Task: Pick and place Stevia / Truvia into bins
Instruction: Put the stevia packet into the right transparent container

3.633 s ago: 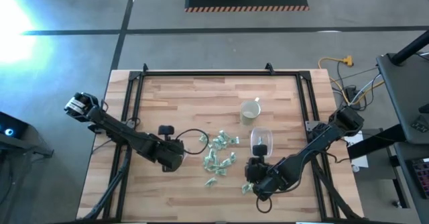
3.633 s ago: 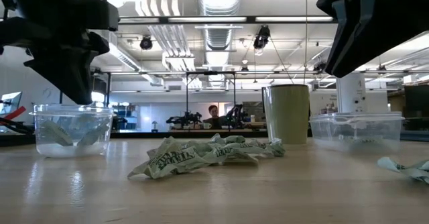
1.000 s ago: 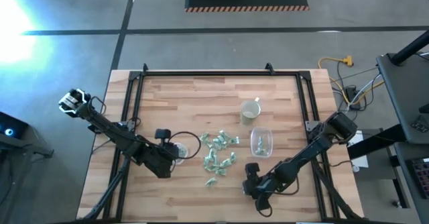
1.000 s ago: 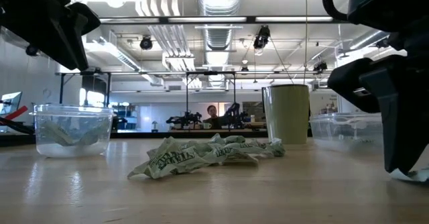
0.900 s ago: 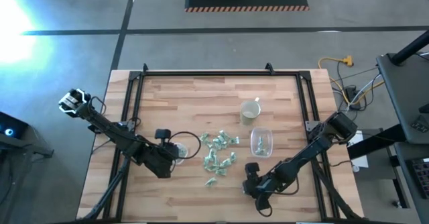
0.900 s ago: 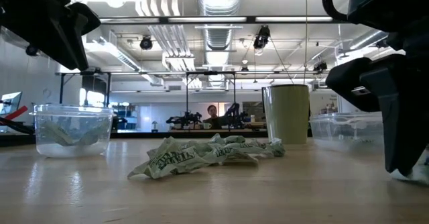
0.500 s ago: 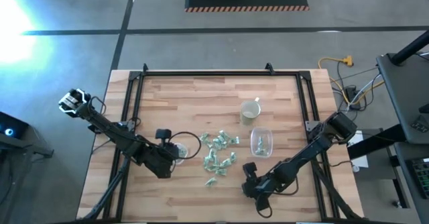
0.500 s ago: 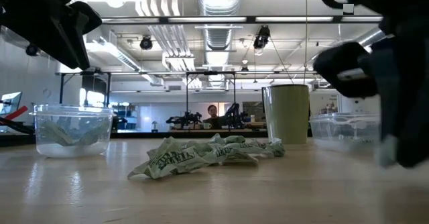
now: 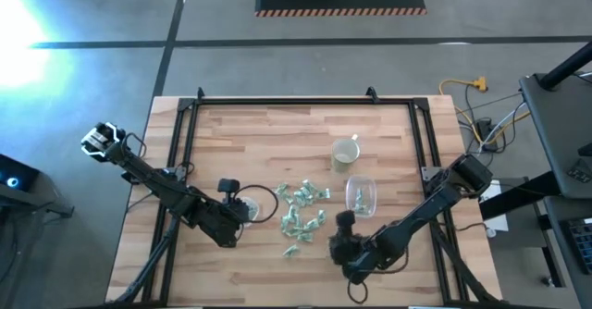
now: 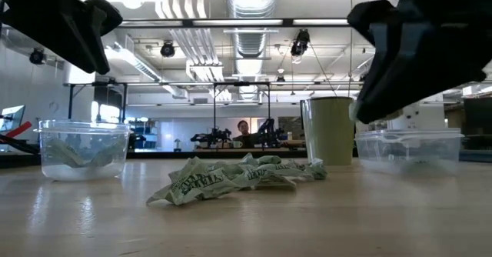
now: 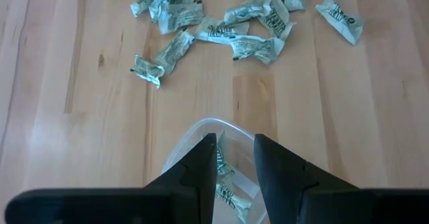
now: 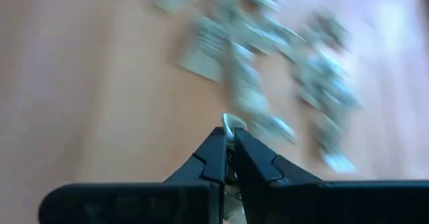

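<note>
A carry is judged to be in hand. The right gripper (image 9: 349, 250), low and right of centre in the high view, has its fingers clamped on a single packet (image 12: 232, 123), whose pale edge is seen between the tips in the right wrist view. The gripper is lifted off the table (image 9: 250, 133). The next move calls for travel up the frame to the rectangular bin (image 9: 361, 195), which lies just above it, then a release over the opening.

The left gripper (image 9: 233, 218), at lower left of centre, hangs over the round bin (image 11: 216, 158) with its fingers apart and nothing between them; packets already lie in that bin.

The pile (image 9: 302, 211) of loose packets is spread between the two bins, at the frame's centre. Farther up, the mug (image 9: 345, 152) stands just above the rectangular bin, so an overshoot would meet it. The bin's rim must be cleared from above. Bare wood is left around and above the pile, and the table's black frame rails bound the sides.
</note>
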`<control>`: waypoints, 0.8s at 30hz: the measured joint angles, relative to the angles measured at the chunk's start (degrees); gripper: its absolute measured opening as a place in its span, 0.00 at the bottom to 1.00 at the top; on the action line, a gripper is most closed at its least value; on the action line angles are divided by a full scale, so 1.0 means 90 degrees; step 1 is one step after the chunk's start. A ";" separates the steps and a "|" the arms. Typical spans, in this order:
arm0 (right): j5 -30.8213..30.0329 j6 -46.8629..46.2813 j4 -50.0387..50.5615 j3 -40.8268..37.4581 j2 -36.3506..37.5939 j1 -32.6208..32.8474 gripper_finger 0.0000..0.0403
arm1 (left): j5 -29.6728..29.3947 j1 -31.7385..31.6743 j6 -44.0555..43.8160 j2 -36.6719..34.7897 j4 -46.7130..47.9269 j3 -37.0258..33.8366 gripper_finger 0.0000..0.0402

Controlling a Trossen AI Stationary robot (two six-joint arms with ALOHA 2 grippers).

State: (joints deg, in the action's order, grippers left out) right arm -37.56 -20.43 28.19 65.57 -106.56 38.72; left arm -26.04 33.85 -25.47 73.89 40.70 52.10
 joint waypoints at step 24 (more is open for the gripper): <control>-0.0955 -0.4754 0.3836 -0.0035 0.0550 -0.0229 0.03 | -0.0002 0.0000 0.0106 0.0000 -0.0092 0.0000 0.21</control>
State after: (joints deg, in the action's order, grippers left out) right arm -46.15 -63.22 62.72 65.25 -101.61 36.66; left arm -26.06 33.85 -24.52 73.89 39.88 52.10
